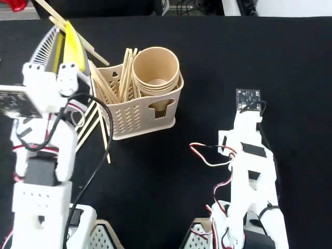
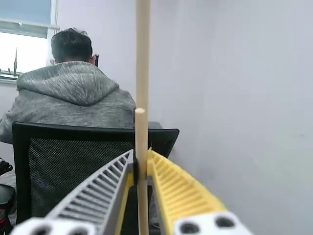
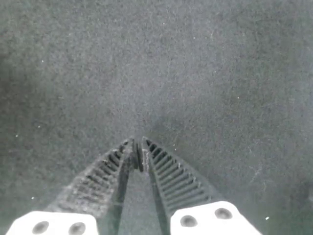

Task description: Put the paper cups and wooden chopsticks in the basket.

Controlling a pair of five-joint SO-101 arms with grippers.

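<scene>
My left gripper [image 1: 63, 26] is raised at the back left of the table, left of the basket [image 1: 142, 111], and is shut on wooden chopsticks [image 1: 89, 47] that slant toward the basket's rim. In the left wrist view the chopsticks [image 2: 142, 73] stand clamped between the grey and yellow fingers [image 2: 166, 181]. Stacked paper cups [image 1: 156, 67] and several chopsticks [image 1: 126, 77] stand inside the basket. More chopsticks [image 1: 92, 122] lie on the cloth against the basket's left side. My right gripper [image 3: 138, 148] is shut on nothing, just above the black cloth.
The right arm [image 1: 250, 150] stands folded at the front right, well apart from the basket. Black cloth [image 1: 218, 57] covers the table. A person sits in an office chair [image 2: 73, 161] in the room behind.
</scene>
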